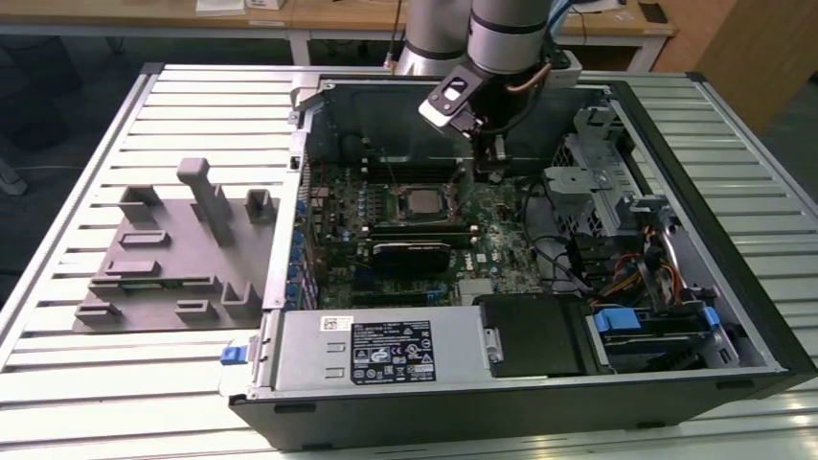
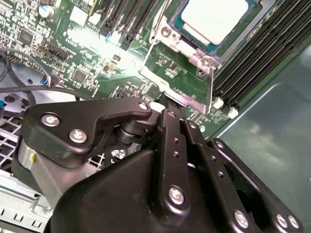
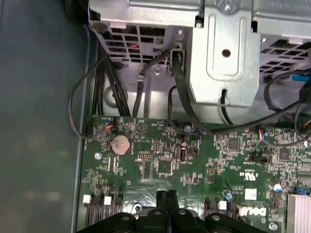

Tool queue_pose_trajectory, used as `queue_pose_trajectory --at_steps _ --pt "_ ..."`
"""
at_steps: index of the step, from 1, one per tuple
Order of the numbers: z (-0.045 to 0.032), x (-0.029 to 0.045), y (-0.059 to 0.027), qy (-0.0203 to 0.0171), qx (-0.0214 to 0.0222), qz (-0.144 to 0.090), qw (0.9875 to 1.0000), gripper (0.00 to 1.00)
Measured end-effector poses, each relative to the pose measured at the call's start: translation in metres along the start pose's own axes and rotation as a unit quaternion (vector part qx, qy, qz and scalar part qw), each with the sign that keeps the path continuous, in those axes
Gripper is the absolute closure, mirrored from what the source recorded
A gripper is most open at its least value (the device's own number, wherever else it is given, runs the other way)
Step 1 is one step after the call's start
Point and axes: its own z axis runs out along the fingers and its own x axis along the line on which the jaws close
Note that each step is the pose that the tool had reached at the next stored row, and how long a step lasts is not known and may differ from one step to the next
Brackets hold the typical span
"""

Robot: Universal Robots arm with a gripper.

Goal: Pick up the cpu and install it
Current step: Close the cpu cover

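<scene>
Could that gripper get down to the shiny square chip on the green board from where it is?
Probably yes: the cpu lies face up and uncovered inside the open case, and the gripper hangs just beside it, with nothing between them.

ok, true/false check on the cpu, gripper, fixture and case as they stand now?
1. The cpu sits in the socket on the motherboard. True.
2. The gripper holds the cpu. False: it is shut with nothing in it, beside the socket.
3. The grey fixture lies outside the computer case, on the exterior view's left. True.
4. The computer case is closed. False: it lies open, with the motherboard exposed.
</scene>
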Motion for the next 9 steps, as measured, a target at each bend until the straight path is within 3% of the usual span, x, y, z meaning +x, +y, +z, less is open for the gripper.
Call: queue_pose_trajectory --at_steps 9 --pt "-0.0002 0.0015 -0.0101 0.0000 0.0000 0.000 1.0000 0.89"
